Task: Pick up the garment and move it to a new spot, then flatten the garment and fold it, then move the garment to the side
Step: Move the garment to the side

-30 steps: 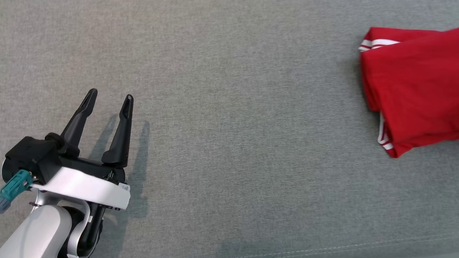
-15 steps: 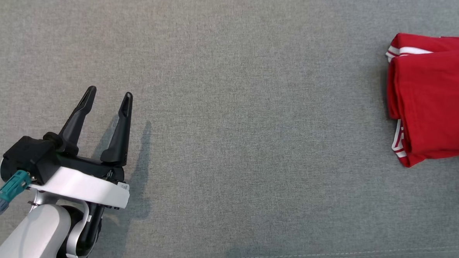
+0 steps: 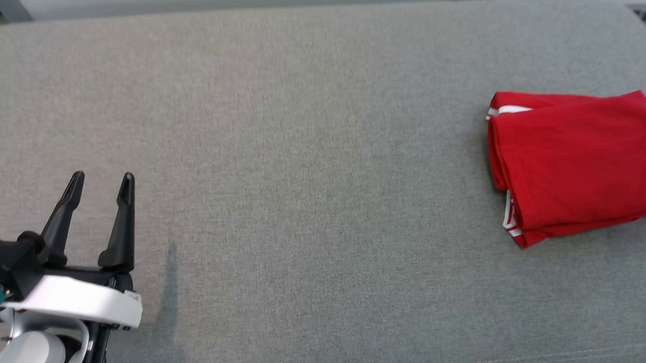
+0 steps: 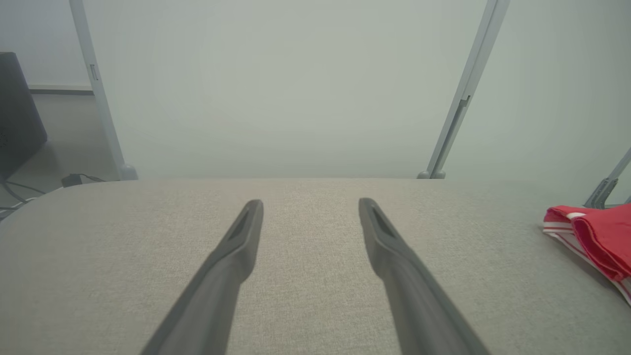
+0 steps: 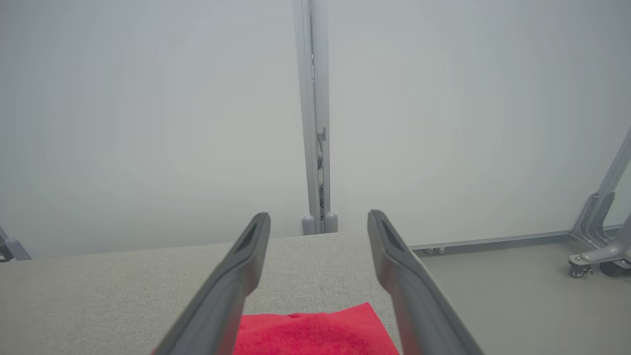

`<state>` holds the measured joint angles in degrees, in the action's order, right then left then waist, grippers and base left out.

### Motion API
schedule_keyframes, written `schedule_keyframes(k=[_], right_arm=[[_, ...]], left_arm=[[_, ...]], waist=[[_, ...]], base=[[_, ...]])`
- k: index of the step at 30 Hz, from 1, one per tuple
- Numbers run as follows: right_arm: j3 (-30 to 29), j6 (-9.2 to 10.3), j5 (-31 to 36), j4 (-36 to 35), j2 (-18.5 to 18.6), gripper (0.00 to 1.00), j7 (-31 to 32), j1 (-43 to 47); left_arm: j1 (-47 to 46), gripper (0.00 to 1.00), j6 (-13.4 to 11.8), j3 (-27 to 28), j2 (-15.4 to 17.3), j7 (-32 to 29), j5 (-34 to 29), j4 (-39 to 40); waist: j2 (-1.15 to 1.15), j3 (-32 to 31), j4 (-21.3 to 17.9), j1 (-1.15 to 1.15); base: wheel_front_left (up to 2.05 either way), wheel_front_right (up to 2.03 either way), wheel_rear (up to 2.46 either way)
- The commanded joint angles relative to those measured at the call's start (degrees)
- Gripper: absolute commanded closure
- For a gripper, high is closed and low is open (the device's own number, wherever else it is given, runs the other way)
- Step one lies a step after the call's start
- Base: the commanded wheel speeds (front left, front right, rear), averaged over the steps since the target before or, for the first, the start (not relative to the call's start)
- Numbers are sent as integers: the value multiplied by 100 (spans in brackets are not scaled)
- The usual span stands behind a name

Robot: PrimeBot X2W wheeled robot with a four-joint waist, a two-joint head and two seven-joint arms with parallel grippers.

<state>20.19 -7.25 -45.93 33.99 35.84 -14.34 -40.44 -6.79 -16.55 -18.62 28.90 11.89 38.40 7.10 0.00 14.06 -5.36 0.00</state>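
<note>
Cushion [image 3: 302, 148]: grey and broad.
Garment [image 3: 574, 165]: red, folded, lying at the cushion's right end.
Left gripper [image 3: 103, 176]: fingers apart, empty, well apart from the garment.
Right gripper [image 5: 318, 215]: fingers apart above the garment, gripping nothing.
Progress: seemingly complete; only pulling back left.

- One red garment [image 3: 574, 165], folded into a single bundle.
- One grey cushioned surface [image 3: 313, 164], the only one of its kind here.
- Two grippers: the left gripper [image 3: 102, 176] and the right gripper [image 5: 319, 217].
- Four dark fingers [image 4: 236, 256] in all, two on each gripper.
- Two pale posts [image 4: 101, 98] beyond the left gripper, with perhaps a third, slanted, at the far edge.
- One wheeled frame foot [image 5: 594, 251] on the floor past the right gripper.
</note>
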Motion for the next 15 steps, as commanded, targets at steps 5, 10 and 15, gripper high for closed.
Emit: schedule_keyframes(k=[5, 10, 15], right_arm=[[-646, -24, 1067, -1132, -719, 0, -64, 1083], [-998, -24, 2103, -1935, -1611, 0, -65, 1917], [-1260, -24, 2870, -2275, -2145, 0, 52, 2626]], left_arm=[[147, 0, -131, 363, 278, 65, 79, 186], [393, 0, -149, 482, 287, 101, 198, 174], [655, 0, -165, 590, 333, 163, 198, 45]], waist=[[0, -553, 36, 0], [0, -893, 171, 0], [0, -1158, 318, 0]], base=[[0, 0, 0], [0, 0, 0], [0, 0, 0]])
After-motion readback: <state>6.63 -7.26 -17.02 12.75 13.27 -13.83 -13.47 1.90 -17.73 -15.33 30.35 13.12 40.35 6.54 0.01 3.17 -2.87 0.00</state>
